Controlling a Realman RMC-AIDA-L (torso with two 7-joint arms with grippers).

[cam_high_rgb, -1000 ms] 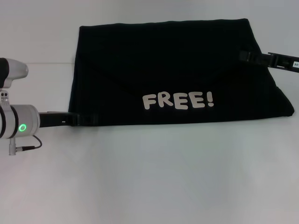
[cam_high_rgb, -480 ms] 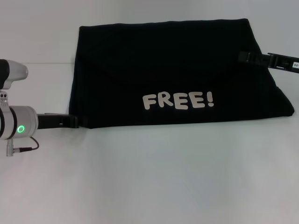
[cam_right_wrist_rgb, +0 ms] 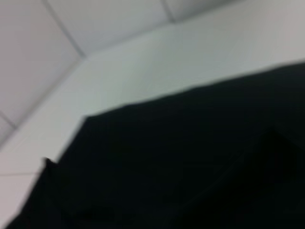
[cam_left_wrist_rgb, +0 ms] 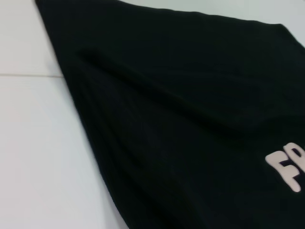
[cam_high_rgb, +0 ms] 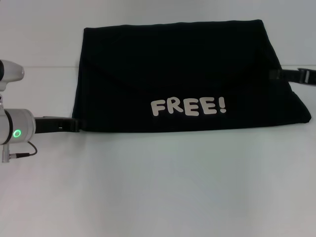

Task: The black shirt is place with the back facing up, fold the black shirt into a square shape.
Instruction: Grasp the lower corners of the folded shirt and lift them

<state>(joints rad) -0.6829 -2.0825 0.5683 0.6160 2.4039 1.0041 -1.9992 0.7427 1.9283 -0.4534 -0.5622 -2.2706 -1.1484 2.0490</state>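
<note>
The plain black soft-cloth T-shirt [cam_high_rgb: 187,74] lies folded into a wide rectangle on the white table [cam_high_rgb: 158,187], cream "FREE!" lettering [cam_high_rgb: 188,106] facing up. The left gripper [cam_high_rgb: 74,124] meets its near-left corner, the right gripper [cam_high_rgb: 276,75] its right edge; I cannot tell either's finger state.

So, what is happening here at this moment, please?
A two-armed robot is folding the black shirt on a white table. The shirt already lies folded into a wide block, with the cream "FREE!" lettering facing up near its front edge. The left gripper sits at the shirt's near left corner, and the right gripper is at the shirt's right edge. The right gripper has drawn back outward from the cloth over the last second. The shape is wider than a square, so more folding probably remains.
</note>
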